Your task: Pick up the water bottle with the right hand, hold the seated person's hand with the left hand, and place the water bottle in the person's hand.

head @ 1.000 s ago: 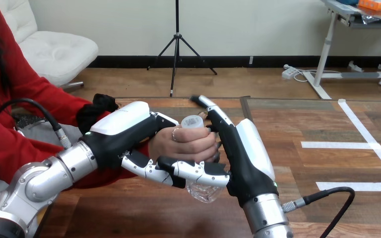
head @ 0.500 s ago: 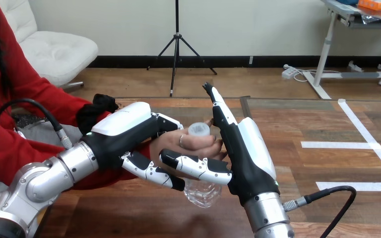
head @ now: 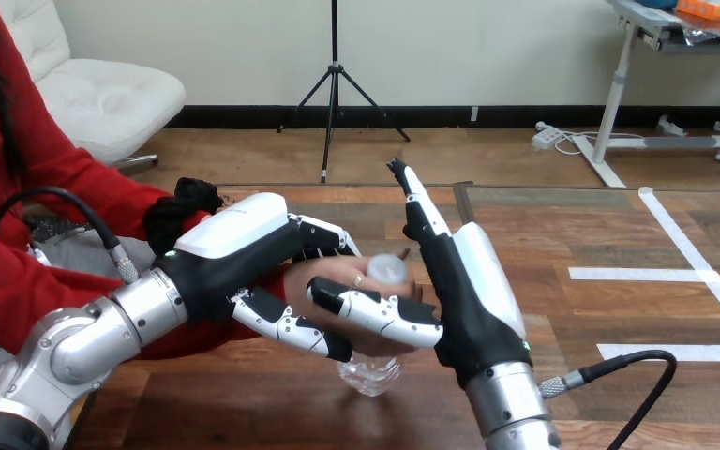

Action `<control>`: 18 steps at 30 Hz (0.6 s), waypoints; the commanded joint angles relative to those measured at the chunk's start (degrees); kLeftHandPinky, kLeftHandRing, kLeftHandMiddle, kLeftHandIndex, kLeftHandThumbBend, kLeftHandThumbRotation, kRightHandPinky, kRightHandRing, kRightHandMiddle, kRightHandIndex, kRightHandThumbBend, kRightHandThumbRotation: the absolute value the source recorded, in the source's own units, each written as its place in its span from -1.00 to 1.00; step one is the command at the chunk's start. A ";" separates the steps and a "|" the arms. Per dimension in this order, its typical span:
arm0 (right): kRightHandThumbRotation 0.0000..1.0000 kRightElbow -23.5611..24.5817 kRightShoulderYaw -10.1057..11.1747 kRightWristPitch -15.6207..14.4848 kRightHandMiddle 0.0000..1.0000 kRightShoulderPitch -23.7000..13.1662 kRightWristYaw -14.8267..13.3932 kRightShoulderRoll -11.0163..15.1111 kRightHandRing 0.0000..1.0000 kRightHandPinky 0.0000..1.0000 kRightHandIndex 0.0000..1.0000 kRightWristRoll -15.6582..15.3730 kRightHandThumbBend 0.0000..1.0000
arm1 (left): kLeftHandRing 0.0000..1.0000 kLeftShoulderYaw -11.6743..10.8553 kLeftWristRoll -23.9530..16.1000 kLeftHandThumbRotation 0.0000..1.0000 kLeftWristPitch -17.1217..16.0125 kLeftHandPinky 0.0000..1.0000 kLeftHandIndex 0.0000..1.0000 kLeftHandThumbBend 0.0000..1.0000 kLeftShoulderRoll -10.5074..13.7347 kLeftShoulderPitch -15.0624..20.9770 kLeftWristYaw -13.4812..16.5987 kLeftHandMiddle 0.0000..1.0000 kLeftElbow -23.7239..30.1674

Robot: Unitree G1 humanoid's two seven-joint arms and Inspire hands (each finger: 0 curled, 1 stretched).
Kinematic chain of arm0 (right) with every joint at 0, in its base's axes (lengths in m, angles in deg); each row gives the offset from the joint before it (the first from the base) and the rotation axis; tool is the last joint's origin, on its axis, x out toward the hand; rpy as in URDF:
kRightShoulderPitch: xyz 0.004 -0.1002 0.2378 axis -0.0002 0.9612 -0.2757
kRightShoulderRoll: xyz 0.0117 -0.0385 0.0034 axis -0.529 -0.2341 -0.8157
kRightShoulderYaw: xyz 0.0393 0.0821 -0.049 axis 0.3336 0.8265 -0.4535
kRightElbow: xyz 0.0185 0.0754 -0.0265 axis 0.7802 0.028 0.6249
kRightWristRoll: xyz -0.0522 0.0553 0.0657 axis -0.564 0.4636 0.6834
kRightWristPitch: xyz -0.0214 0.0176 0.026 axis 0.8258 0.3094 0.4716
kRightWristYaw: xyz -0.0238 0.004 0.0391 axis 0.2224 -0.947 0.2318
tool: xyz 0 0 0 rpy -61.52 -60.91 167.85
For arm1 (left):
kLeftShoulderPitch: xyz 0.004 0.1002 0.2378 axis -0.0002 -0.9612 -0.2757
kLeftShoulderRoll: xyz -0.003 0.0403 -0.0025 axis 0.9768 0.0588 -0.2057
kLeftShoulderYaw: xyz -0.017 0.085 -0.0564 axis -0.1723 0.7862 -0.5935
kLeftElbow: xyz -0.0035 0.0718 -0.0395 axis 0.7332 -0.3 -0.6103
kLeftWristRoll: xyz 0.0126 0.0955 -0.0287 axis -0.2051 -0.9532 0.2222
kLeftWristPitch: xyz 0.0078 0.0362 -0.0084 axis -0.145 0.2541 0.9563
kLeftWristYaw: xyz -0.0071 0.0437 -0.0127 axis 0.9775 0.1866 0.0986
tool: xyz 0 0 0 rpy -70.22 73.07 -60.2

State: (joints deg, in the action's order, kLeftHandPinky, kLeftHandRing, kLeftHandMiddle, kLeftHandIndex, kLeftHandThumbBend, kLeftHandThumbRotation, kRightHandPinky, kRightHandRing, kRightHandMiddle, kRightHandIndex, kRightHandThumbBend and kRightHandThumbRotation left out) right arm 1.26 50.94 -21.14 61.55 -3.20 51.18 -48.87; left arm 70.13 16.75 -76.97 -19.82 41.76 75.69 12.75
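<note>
1. The right robot hand [head: 473, 291] stands upright just to the right of the water bottle [head: 370, 370]; its fingers [head: 417, 211] are straight and point up and away, and its thumb [head: 375, 314] reaches left across the front of the person's knuckles; it is spread rather than clamped.
2. The left robot hand [head: 234, 230] is closed round the person's hand [head: 333, 281]; its fingers [head: 323, 234] curl over the top and its thumb [head: 286, 323] lies underneath, so the person's hand is cradled from the left.
3. The water bottle, clear plastic with a pale cap [head: 387, 269], sits upright inside the person's closed fingers; only the cap above and the ribbed base below show; the base hangs low over the table [head: 244, 403], and I cannot tell whether it touches.
4. Judged from this, the step in hand is the release; the bottle looks to be in the person's grip, so the right robot hand should draw off to the right and slightly up, thumb lifted first so it does not drag across the knuckles or tip the bottle.
5. The left robot hand should keep its support level and gentle until the right one is well apart; loosening both at once risks the bottle slipping, since the wall is thin and smooth.
6. No label shows on the bottle and no writing can be read on it, on the cap or on the white shells.
</note>
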 commanded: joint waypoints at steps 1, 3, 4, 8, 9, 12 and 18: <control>0.35 3.81 1.24 -0.05 1.00 -2.37 0.33 0.33 1.00 0.81 1.00 0.88 1.00 | 0.23 -0.49 -0.41 -0.02 -0.91 0.13 0.44 0.96 -0.50 2.13 1.67 0.35 1.07; 0.34 3.79 1.49 0.37 1.00 -2.20 0.20 0.50 1.00 0.82 1.00 1.16 1.00 | 0.29 -0.60 -0.39 0.00 -1.04 0.17 0.50 0.98 -0.48 1.93 1.82 0.39 1.05; 0.34 3.79 1.55 0.48 1.00 -2.15 0.16 0.54 1.00 0.83 1.00 1.23 1.00 | 0.31 -0.63 -0.39 0.01 -1.08 0.20 0.52 0.98 -0.48 1.88 1.86 0.42 1.03; 0.33 4.12 1.92 0.65 1.00 -1.71 0.08 1.00 1.00 0.86 1.00 1.46 1.00 | 0.43 -0.62 -0.48 0.06 -1.49 0.30 0.64 1.00 -0.27 1.70 2.01 0.53 0.66; 0.33 4.09 1.99 0.81 1.00 -1.64 -0.13 1.09 1.00 0.87 1.00 1.38 1.00 | 0.46 -0.62 -0.50 0.07 -1.50 0.33 0.66 1.00 -0.21 1.62 2.03 0.55 0.64; 0.32 3.81 2.44 1.69 1.00 -1.34 -0.44 1.39 1.00 0.89 1.00 1.96 1.00 | 0.52 -0.57 -0.67 0.10 -1.88 0.39 0.72 1.00 -0.09 1.49 2.31 0.62 0.27; 0.31 3.18 3.41 3.22 0.98 -0.72 -0.79 2.22 1.00 0.93 1.00 2.78 1.00 | 0.64 -0.50 -1.30 0.12 -2.96 0.51 0.84 1.00 0.23 1.22 3.16 0.75 -0.72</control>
State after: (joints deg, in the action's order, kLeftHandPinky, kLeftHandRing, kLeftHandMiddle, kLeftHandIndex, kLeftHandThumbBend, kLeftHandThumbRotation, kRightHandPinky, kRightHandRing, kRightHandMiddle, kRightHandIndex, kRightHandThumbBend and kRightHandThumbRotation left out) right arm 2.94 52.46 -19.92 61.83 -2.98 52.48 -47.30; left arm 70.13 15.97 -78.75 -19.84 41.70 77.11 12.62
